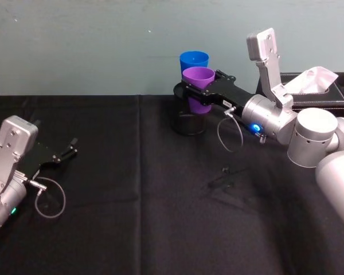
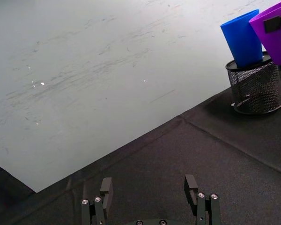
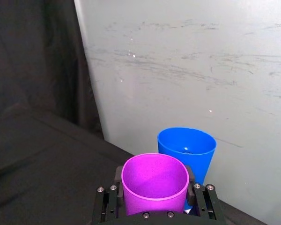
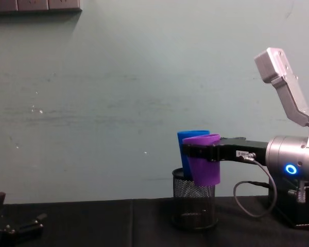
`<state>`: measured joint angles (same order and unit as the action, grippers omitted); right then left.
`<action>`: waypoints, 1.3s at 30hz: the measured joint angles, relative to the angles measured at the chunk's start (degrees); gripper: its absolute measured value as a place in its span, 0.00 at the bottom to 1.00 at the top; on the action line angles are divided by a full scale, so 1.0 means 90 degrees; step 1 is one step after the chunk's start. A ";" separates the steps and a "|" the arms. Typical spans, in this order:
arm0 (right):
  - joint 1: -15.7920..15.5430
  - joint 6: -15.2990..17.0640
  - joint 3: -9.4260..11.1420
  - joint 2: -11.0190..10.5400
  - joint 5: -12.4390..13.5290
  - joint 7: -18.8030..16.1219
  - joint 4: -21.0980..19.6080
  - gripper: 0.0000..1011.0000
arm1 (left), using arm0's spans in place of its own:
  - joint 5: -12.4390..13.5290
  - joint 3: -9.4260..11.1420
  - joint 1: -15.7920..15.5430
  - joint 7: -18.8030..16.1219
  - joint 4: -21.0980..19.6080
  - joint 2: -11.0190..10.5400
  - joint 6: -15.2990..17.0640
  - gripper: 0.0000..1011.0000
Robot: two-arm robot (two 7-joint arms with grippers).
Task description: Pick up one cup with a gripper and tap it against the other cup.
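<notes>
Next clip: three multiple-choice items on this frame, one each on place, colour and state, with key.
1. Where does the blue cup stand? A on a plate; B in the mesh holder; C on a shelf.
2. What colour is the cup in the right gripper? A purple; B blue; C red.
3. The left gripper is: A shut on a cup; B shut, empty; C open, empty.
Key: 1 B, its base sits inside the holder. 2 A, the gripper clamps the purple cup. 3 C, its fingers stand apart with nothing between.
</notes>
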<state>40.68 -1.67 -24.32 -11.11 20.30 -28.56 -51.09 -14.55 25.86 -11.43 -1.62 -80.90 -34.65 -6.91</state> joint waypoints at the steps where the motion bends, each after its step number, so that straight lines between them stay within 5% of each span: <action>1: 0.0004 -0.0003 0.0014 0.0008 -0.0001 0.0000 0.0009 0.72 | 0.0000 0.0000 0.0000 0.0000 0.0000 0.0000 0.0000 0.99; 39: 0.0096 -0.0020 0.0184 0.0130 0.0060 -0.0110 0.0180 0.72 | 0.0000 0.0000 0.0000 0.0000 0.0000 0.0000 0.0000 0.99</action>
<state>41.55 -1.85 -22.66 -9.94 20.84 -29.55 -49.47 -14.55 25.86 -11.44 -1.62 -80.90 -34.65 -6.91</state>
